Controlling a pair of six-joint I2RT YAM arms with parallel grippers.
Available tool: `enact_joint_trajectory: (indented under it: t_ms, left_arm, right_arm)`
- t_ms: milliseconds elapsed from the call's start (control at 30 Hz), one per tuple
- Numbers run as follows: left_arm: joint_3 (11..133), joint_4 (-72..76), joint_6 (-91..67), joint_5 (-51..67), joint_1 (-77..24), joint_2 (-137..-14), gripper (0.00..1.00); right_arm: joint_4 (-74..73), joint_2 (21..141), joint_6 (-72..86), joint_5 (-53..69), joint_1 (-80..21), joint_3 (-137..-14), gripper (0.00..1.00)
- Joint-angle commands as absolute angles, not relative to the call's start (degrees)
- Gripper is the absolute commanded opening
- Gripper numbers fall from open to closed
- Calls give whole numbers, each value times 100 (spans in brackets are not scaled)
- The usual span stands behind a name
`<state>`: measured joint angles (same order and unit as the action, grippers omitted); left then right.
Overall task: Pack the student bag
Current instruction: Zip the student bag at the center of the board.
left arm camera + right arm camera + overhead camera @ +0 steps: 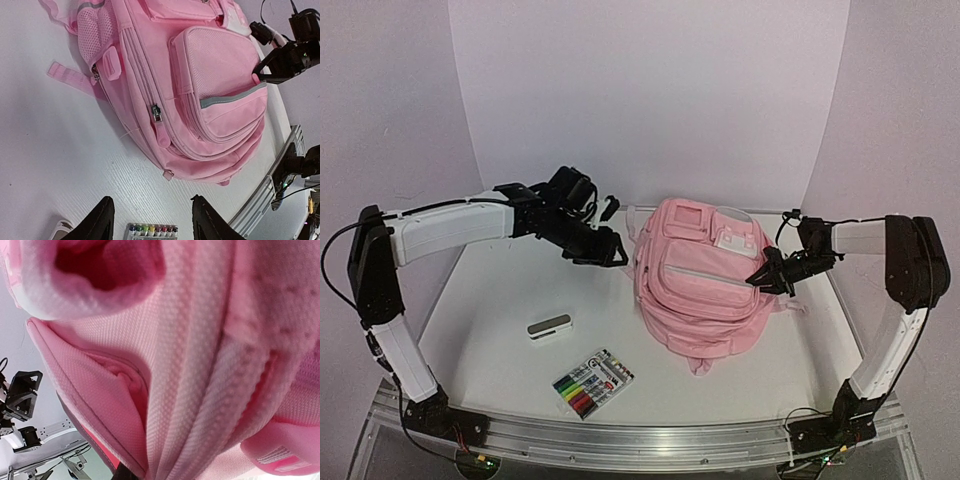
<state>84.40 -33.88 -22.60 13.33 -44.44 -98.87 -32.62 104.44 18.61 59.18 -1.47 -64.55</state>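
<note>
- Top external view: the backpack (705, 285) lies flat on the table (490, 300), right of centre, front pockets up. The marker pack (593, 383) and an eraser (549, 327) lie well apart from it at the near left, so I judge nothing is packed yet.
- My right hand (765, 278) is pinching pink fabric at the right edge of the front pocket. My right wrist view is filled with cloth and shows a fold gaping above, but I cannot tell which compartment that is.
- My left hand (152, 200) hangs above the table just left of the bag, fingers spread and holding nothing.
- Step in hand, as I read it: getting the bag open while my right side anchors it.
- From the left wrist, the main zip pull (156, 113) lies ahead, and that zip looks closed.
- Next move likely calls for lowering my left fingers squarely onto that small tab, then drawing along the zip line without dragging the bag.
</note>
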Motion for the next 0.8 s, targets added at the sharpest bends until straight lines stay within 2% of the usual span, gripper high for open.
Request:
enact_joint_trajectory:
  t_ms: [0, 167, 300, 767]
  left_arm:
    - [8955, -3465, -1858, 1141, -4596, -10415, 53]
    - [9171, -3726, -903, 124, -5079, -10761, 57]
    - [8878, -3316, -331, -446, -5345, -10725, 58]
    - [9002, -2967, 815, -807, -5512, -11199, 59]
  right_arm:
    - [-2935, 10148, 1969, 5627, -87, -6734, 0]
    - [-2957, 10142, 1996, 5634, -90, -6750, 0]
    - [-2994, 10182, 1976, 5635, -88, -6762, 0]
    - [-3177, 10336, 1893, 5689, -87, -6877, 0]
